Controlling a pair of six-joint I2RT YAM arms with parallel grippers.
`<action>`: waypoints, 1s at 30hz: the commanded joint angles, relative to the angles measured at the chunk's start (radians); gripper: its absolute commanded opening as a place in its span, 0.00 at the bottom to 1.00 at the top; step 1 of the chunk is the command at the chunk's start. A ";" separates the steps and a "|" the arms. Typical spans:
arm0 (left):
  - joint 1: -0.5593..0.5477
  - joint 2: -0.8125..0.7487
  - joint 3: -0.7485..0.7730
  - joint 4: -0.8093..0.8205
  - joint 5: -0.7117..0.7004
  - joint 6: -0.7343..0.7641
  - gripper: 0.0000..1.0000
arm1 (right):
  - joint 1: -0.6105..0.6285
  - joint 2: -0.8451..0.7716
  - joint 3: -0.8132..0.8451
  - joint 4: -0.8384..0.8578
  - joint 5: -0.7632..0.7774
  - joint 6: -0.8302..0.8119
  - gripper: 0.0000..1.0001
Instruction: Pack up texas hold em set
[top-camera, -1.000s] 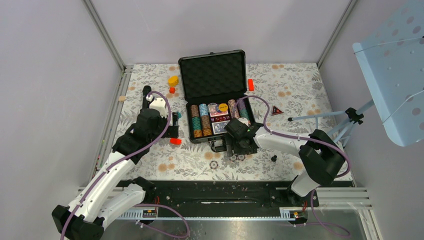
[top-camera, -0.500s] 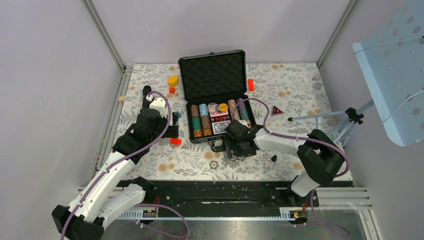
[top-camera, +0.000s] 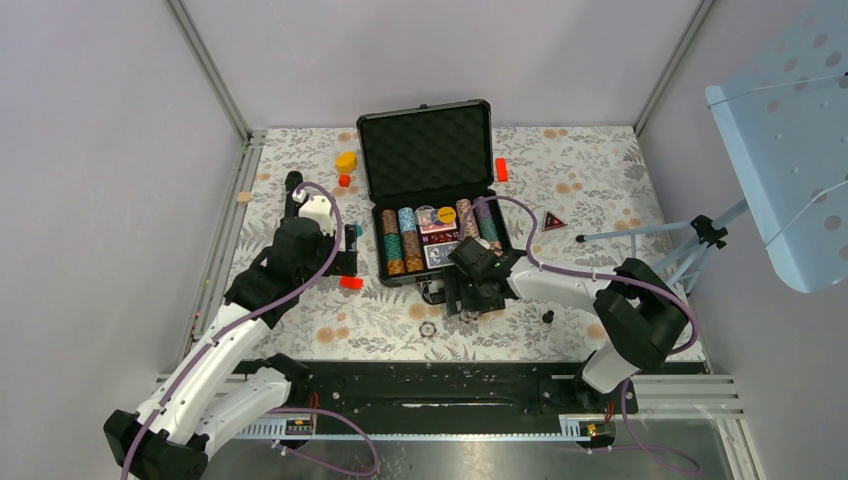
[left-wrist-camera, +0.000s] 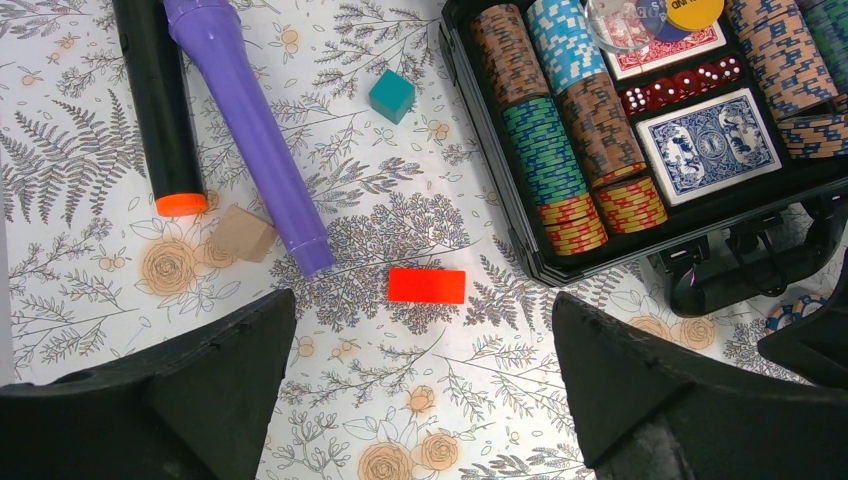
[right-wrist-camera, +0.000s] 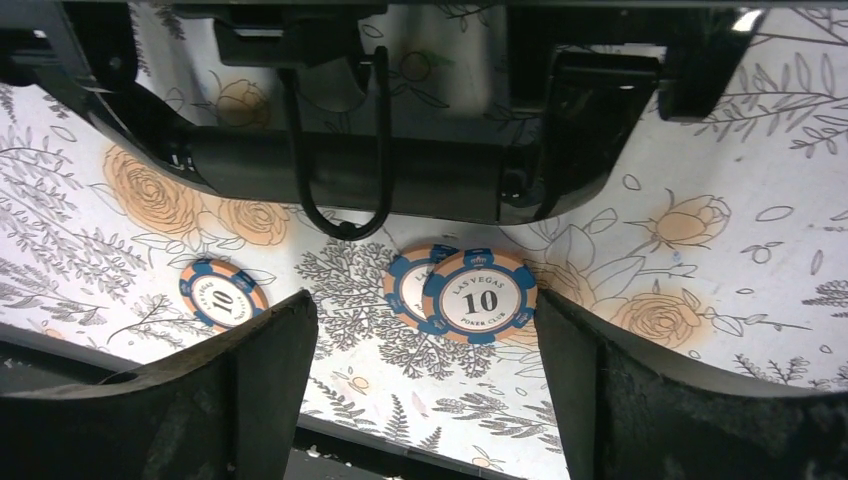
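Evidently lined up for a pickup, the right gripper (right-wrist-camera: 425, 345) hangs with its fingers (right-wrist-camera: 250, 400) spread wide, holding nothing. Two overlapping loose chips (right-wrist-camera: 478, 297) lie between them on the floral cloth (right-wrist-camera: 720, 130), and a third chip (right-wrist-camera: 222, 296) sits just ahead of one fingertip. Beyond is the handle (right-wrist-camera: 340, 180) of the open case (top-camera: 425, 150) (chip rows (left-wrist-camera: 545, 150) and cards (left-wrist-camera: 710, 145) inside). The left gripper (left-wrist-camera: 420, 340) gapes empty too, a red block (left-wrist-camera: 426, 285) just ahead of its fingers.

Three loose poker chips (right-wrist-camera: 480, 297) are seen on the desk (right-wrist-camera: 700, 300) beneath the right wrist (two overlapping). One open black case (top-camera: 425, 150) is shown, with one blue card deck (left-wrist-camera: 710, 147) counted inside. Three red blocks (top-camera: 351, 282), one yellow block (top-camera: 346, 160) and one teal cube (left-wrist-camera: 391, 95) are counted.
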 joint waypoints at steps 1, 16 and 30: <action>0.004 -0.002 -0.009 0.044 0.016 0.002 0.99 | -0.003 0.021 -0.009 0.031 -0.064 0.019 0.86; 0.004 -0.003 -0.010 0.043 0.017 0.002 0.99 | -0.003 -0.030 -0.004 0.026 -0.061 0.018 0.85; 0.004 -0.004 -0.010 0.043 0.016 0.002 0.99 | -0.004 -0.028 0.050 -0.051 0.015 -0.038 0.85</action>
